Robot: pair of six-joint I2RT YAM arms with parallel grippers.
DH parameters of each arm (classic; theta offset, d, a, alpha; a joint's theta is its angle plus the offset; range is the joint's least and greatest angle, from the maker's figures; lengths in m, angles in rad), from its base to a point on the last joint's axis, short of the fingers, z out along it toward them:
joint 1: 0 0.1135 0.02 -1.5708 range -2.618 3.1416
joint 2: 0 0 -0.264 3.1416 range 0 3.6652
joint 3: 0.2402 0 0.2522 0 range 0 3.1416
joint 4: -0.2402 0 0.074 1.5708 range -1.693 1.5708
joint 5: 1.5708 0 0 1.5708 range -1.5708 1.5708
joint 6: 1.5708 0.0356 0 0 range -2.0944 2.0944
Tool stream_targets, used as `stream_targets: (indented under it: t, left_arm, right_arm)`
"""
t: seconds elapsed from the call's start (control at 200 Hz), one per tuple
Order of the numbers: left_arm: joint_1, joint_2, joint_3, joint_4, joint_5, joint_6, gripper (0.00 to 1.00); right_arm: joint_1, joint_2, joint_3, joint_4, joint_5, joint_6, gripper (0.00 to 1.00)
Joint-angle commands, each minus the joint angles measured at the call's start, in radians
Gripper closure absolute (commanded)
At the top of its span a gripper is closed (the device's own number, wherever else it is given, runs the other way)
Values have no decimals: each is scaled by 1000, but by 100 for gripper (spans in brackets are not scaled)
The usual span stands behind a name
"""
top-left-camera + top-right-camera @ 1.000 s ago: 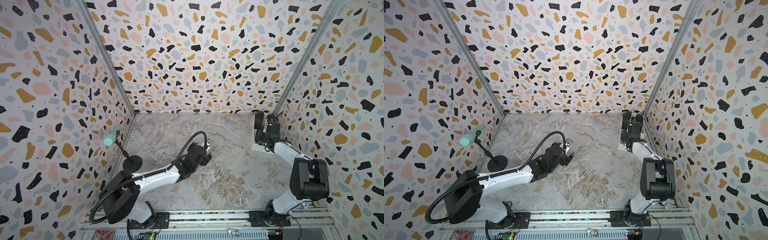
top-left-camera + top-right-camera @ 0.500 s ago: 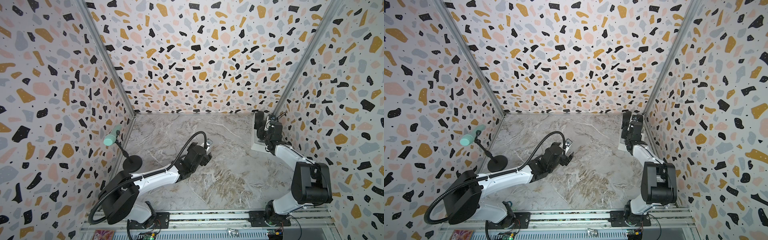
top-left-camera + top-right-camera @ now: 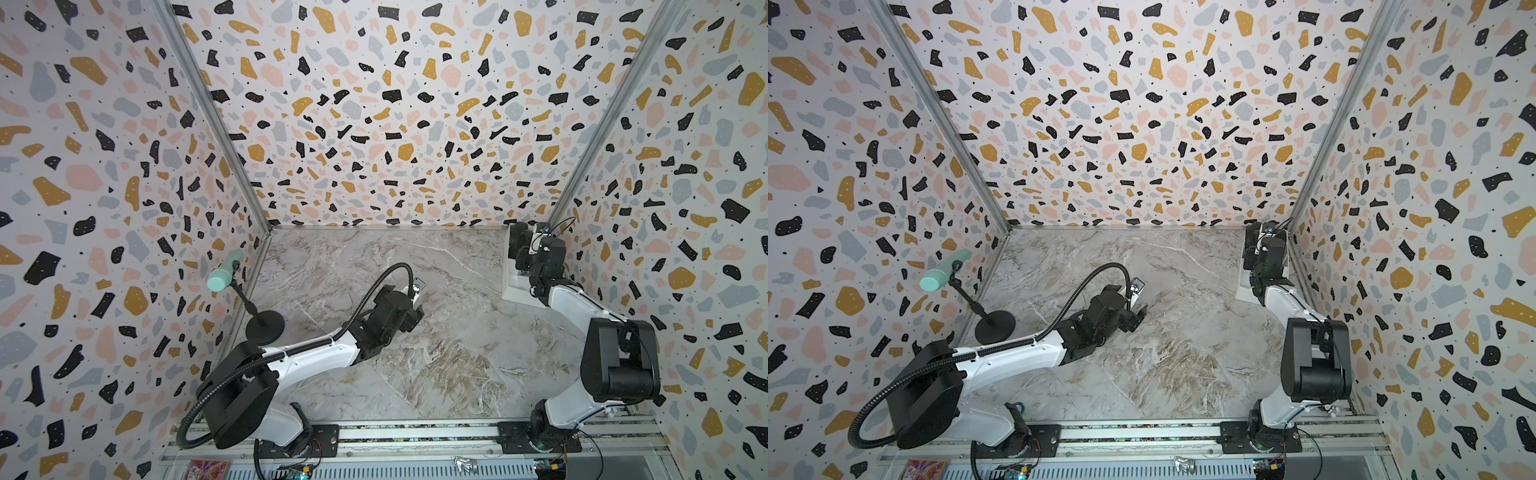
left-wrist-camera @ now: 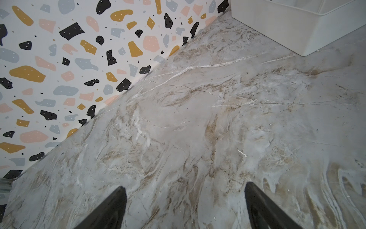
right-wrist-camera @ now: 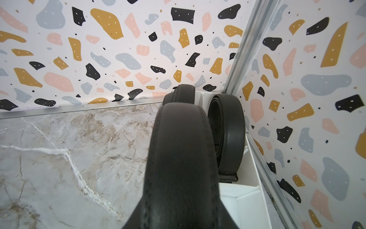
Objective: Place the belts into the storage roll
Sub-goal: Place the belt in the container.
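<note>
Three dark belts (image 5: 225, 134), edge-stitched, coiled upright. Two stand in box (image 5: 249, 190) cells; third belt (image 5: 178, 158) hangs over the box, pinched in right claw (image 5: 179, 216). Left claw (image 4: 185, 185) gapes wide, empty, well apart from box.

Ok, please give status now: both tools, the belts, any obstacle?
Left tool open, empty, above table. Right tool shut on rolled belt at white box. Two more belts sit in its cells. No obstacle seen.
</note>
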Motion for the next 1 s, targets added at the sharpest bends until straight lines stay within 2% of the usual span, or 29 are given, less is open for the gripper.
stream_targets:
  t: [0.0,0.24,0.501,0.581,0.666,0.786,0.996]
  left_arm:
    - [5,-16,2,12,-7,-8,11]
    - [4,-29,-8,15,-21,-16,11]
    - [5,-29,-17,19,-15,-7,10]
    - [5,-29,-18,22,-12,-10,10]
    - [4,-32,-19,18,-11,-14,10]
    - [5,-46,-33,19,-19,-15,9]
    - [4,-53,-52,30,-20,-26,9]
  right_arm:
    - [-3,4,14,100,2,-17,91]
    - [1,-7,-198,157,4,59,91]
    - [-12,-1,-240,82,-23,125,90]
    - [-23,11,-224,56,-48,143,83]
    - [-39,10,-182,-6,-88,154,67]
    - [-55,-30,-113,-123,-135,162,51]
    - [-65,-41,28,-354,-192,138,33]
